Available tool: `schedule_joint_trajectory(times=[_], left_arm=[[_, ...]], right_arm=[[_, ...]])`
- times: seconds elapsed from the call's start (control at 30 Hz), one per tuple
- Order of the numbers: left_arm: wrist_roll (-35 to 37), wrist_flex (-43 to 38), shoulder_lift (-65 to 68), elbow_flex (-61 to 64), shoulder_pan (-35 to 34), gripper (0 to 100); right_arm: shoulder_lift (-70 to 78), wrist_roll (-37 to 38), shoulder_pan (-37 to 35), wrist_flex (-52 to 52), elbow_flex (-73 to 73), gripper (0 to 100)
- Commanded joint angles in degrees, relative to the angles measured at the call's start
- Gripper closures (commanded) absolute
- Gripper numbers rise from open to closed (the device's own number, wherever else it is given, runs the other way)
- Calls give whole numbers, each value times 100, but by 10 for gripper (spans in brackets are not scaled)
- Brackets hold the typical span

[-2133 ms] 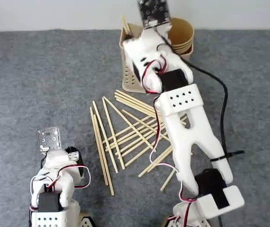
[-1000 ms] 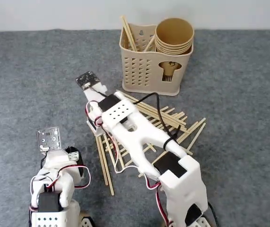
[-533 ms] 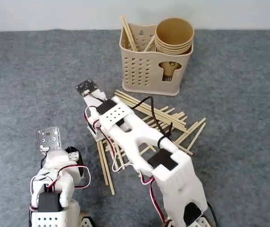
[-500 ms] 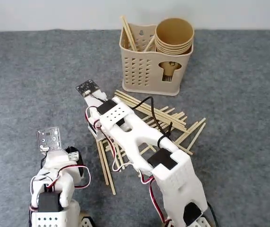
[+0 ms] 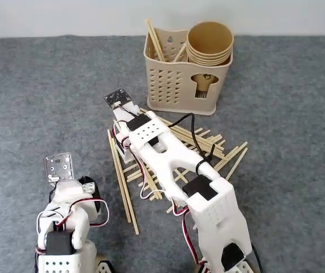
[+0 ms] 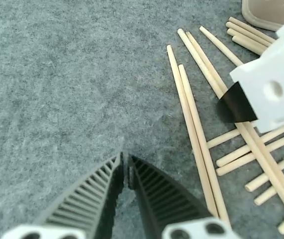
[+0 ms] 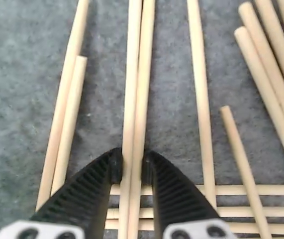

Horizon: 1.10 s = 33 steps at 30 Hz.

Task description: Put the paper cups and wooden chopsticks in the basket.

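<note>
A beige slotted basket (image 5: pixel 179 85) stands at the back and holds a stack of paper cups (image 5: pixel 210 41) and a few wooden chopsticks (image 5: pixel 153 35). Several loose chopsticks (image 5: pixel 176 149) lie scattered on the grey carpet in front of it. My right gripper (image 7: pixel 131 167) is down at the left side of this pile, shut on a pair of chopsticks (image 7: pixel 137 89) that lie side by side on the carpet. My left gripper (image 6: pixel 127 172) is shut on nothing, low over bare carpet, with several chopsticks (image 6: pixel 191 129) lying apart from it.
The right arm (image 5: pixel 173 159) stretches over the chopstick pile and hides part of it. The left arm (image 5: pixel 65 216) stays folded at the near left. A pale wall (image 5: pixel 65 17) borders the carpet behind the basket.
The right arm came away from above the basket and dropped onto the left part of the pile, then shifted slightly toward the basket. The left arm has kept still.
</note>
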Motion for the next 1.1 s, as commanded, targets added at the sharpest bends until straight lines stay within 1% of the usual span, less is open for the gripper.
schedule_joint_trajectory(times=[0.0, 0.2, 0.5, 0.6, 0.77, 0.87, 1.07], left_arm=[[-26, 18, -79, -110, -9, 986], [-26, 18, -79, -110, -9, 986], [-26, 18, -79, -110, -9, 986], [-26, 18, -79, -110, -9, 986], [-26, 18, -79, -110, -9, 986], [-26, 18, -79, -110, -9, 986], [-26, 18, -79, -110, -9, 986]], right_arm=[[-295, -18, -84, 224, -255, 990], [-989, -18, -66, 690, -255, 990], [-2571, 0, -31, 1200, -255, 990], [-3099, 308, 145, 1138, -255, 990], [-3934, 686, 593, 637, -255, 991], [-4268, 774, 804, 233, -255, 991], [-4444, 765, 1156, -1086, -255, 991]])
